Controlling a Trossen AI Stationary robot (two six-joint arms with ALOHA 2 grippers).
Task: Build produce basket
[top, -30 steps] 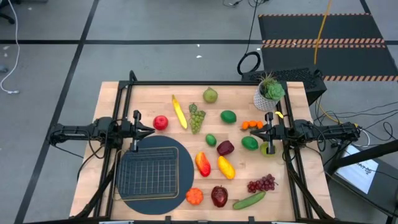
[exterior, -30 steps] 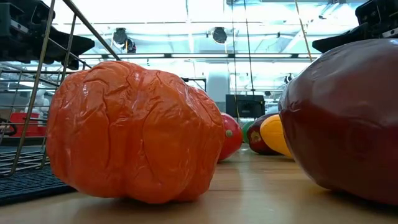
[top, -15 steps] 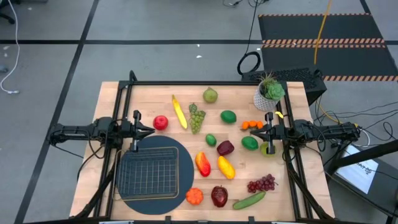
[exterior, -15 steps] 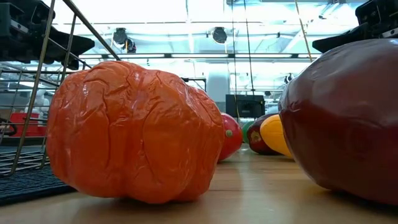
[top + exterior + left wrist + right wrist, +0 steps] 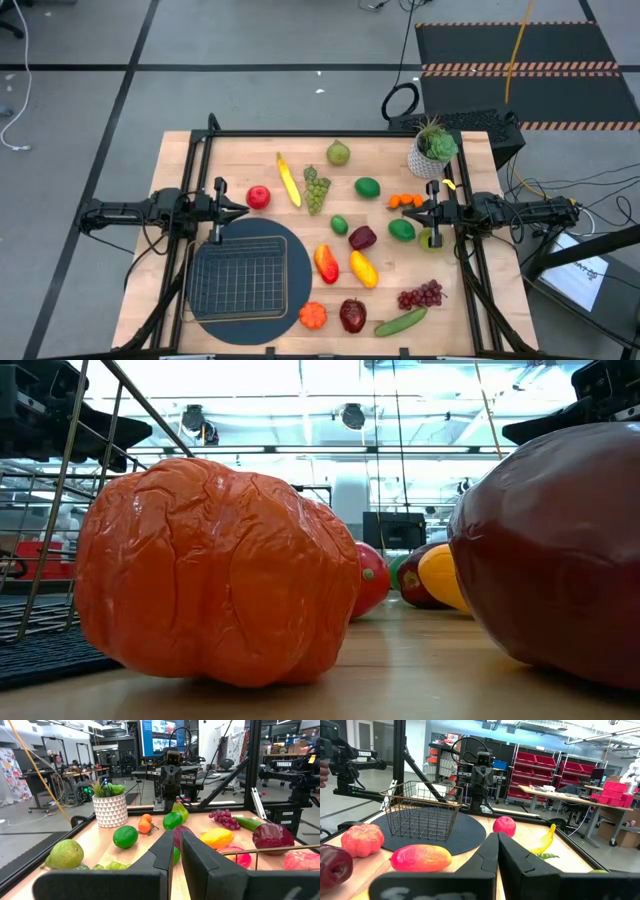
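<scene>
From above, we see the basket [image 5: 238,277] empty on its round mat [image 5: 290,300], with all the produce [image 5: 362,238] spread over the table [image 5: 180,150], so by our reading nothing is packed yet. At table level, an orange fruit [image 5: 215,570] looms beside the basket wire. Through the wrists, the left gripper [image 5: 176,845] and right gripper [image 5: 496,849] sit clenched, holding nothing

Two dark jointed arms with black cables and flat black fingers [image 5: 200,865]

Dark red fruit [image 5: 560,550] cut off, low view.
</scene>
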